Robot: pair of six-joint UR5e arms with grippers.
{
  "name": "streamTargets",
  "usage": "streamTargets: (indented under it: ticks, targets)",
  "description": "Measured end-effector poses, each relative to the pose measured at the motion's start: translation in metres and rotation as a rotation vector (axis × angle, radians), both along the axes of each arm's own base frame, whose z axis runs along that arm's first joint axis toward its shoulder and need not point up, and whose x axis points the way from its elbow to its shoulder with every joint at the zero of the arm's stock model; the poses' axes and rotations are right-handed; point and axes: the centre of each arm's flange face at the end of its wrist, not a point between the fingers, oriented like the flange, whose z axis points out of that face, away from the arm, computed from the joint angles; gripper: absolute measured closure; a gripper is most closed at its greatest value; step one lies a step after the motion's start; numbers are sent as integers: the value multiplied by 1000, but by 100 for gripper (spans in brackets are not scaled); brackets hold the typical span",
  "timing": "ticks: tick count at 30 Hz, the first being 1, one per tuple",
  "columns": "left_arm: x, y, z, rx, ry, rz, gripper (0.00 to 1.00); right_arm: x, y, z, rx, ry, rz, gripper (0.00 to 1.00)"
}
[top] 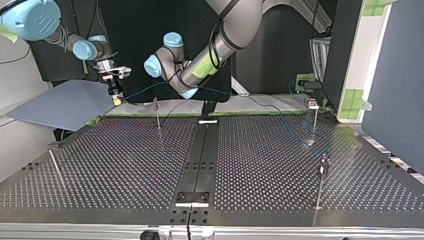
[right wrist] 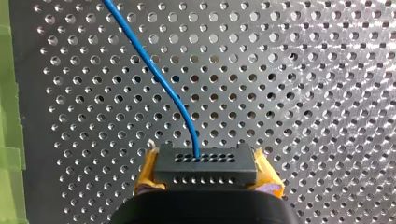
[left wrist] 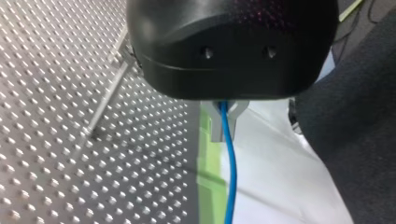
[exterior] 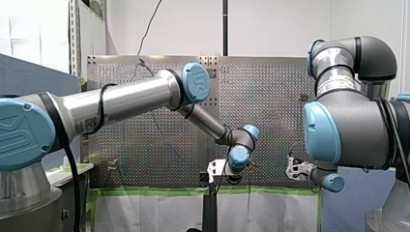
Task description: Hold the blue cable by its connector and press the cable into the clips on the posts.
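My right gripper (right wrist: pixel 208 184) clenches the dark rectangular connector (right wrist: pixel 205 163) between yellow pads (right wrist: pixel 148 171), anchoring the thin blue cable (right wrist: pixel 159 79) above the perforated metal table (right wrist: pixel 303 93). My left gripper (left wrist: pixel 223 119) pinches the cable farther along, probably to steer it toward the slim metal posts (top: pixel 157 114).

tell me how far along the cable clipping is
Done: my right gripper is shut on the connector. In hand: my left gripper pinches the blue cable further along. Left: pressing it into the clips on the remaining posts; those on the right already hold it.
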Motion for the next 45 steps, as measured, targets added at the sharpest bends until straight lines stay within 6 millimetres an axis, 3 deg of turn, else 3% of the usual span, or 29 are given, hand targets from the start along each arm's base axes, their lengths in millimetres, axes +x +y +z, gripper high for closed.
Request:
streamTargets:
  ticks: [14,32,45]
  targets:
    - [0,-26,15,-96,-113,-16,100,-5,-16,7,-1,-21,-6,98]
    - [12,-31,9,-186,-193,-18,100,-1,-25,12,-6,-24,-2,98]
    - [6,-30,-6,-207,-244,-13,100,0,-28,13,-7,-32,-1,98]
